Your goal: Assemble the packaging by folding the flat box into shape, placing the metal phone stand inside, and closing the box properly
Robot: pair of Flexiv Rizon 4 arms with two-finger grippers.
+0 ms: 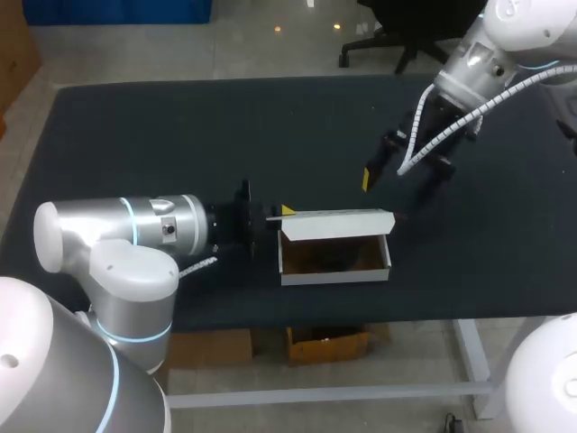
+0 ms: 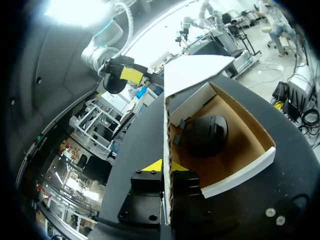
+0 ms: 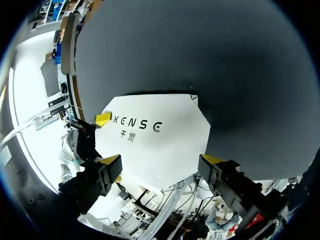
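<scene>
The white box [image 1: 335,271] lies open near the table's front edge, its lid [image 1: 338,223] raised along the back wall. Inside, the dark phone stand [image 2: 207,132] rests on the brown floor of the box [image 2: 240,150]. My left gripper [image 1: 279,215] is at the box's left end, shut on the lid's edge [image 2: 166,150], which runs between its yellow fingertips [image 2: 152,166]. My right gripper [image 1: 406,171] hangs open above the table behind the box's right end. In the right wrist view the lid's white face [image 3: 155,135] lies ahead of that gripper [image 3: 162,165], untouched.
The dark table [image 1: 180,135] stretches bare behind and to the left of the box. The table's front edge [image 1: 361,320] runs close below the box. My other arm's yellow-tipped gripper [image 2: 129,74] shows beyond the lid in the left wrist view.
</scene>
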